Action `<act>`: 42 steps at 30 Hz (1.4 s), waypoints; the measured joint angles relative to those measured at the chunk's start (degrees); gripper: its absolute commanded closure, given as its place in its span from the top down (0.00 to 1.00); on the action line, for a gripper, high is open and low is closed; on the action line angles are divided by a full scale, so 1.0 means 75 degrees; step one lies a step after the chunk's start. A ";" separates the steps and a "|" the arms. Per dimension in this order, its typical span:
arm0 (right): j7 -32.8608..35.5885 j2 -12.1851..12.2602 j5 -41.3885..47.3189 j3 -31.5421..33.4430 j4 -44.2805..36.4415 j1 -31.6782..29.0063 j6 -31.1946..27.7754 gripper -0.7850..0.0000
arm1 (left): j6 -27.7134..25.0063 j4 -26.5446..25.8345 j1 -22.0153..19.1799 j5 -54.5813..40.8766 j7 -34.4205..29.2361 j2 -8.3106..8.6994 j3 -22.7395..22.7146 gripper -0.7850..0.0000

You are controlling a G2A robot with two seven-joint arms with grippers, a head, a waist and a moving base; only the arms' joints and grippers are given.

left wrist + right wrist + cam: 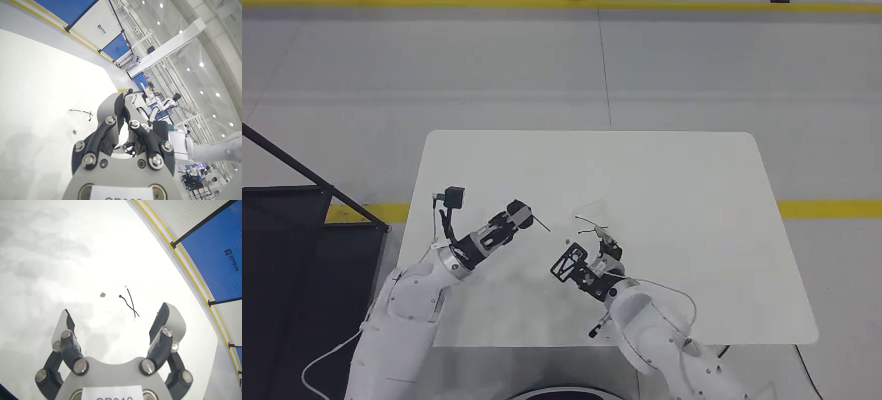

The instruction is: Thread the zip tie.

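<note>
Right end effector (115,308) open; crossed thin black plastic zip ties (130,300) ahead. Left end effector (122,98) grips another zip tie (539,224).

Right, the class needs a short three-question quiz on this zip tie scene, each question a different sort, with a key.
1. True or false: the right gripper has its jaws open over the table.
2. How do the two loose zip ties lie on the table? A) parallel and apart; B) crossed over each other; C) stacked in a tray.
3. Fill in: the ___ gripper's jaws are shut on the held zip tie, whose thin black end sticks out past them.

Key: 1 true; 2 B; 3 left, the left gripper.
</note>
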 measured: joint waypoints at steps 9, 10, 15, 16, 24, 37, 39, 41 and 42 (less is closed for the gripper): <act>-0.0109 -0.0080 -0.0380 -0.0141 0.0287 0.0117 0.0067 1.00 | 0.0167 -0.0146 0.0054 0.0165 0.0177 0.0014 0.0052 0.00; -0.0092 -0.0117 -0.0487 -0.0209 0.0387 0.0185 0.0125 1.00 | 0.0186 -0.0170 0.0074 0.0200 0.0219 0.0021 0.0036 0.00; 0.0061 -0.0383 -0.0931 -0.0673 0.1042 0.0635 0.0461 0.94 | 0.0197 -0.0213 0.0199 0.0123 0.0318 0.0069 -0.0097 0.00; 0.0097 -0.0431 -0.1009 -0.0744 0.1154 0.0706 0.0548 0.88 | 0.0189 -0.0209 0.0208 0.0108 0.0317 0.0076 -0.0103 0.00; 0.0549 -0.0843 -0.1433 -0.1133 0.1893 0.1091 0.1333 0.60 | 0.0117 -0.0153 0.0152 0.0130 0.0284 0.0118 0.0040 0.00; 0.0864 -0.1198 -0.1892 -0.1130 0.2359 0.1179 0.1494 0.49 | 0.0150 -0.0159 0.0136 0.0069 0.0318 0.0191 0.0120 0.00; 0.0909 -0.1255 -0.1983 -0.1136 0.2399 0.1188 0.1500 0.47 | 0.0158 -0.0151 0.0128 0.0066 0.0322 0.0201 0.0143 0.00; 0.0946 -0.1304 -0.2047 -0.1139 0.2443 0.1202 0.1494 0.45 | 0.0157 -0.0144 0.0121 0.0061 0.0334 0.0210 0.0156 0.00; 0.0971 -0.1338 -0.2084 -0.1141 0.2478 0.1217 0.1481 0.43 | 0.0155 -0.0138 0.0117 0.0059 0.0342 0.0216 0.0164 0.00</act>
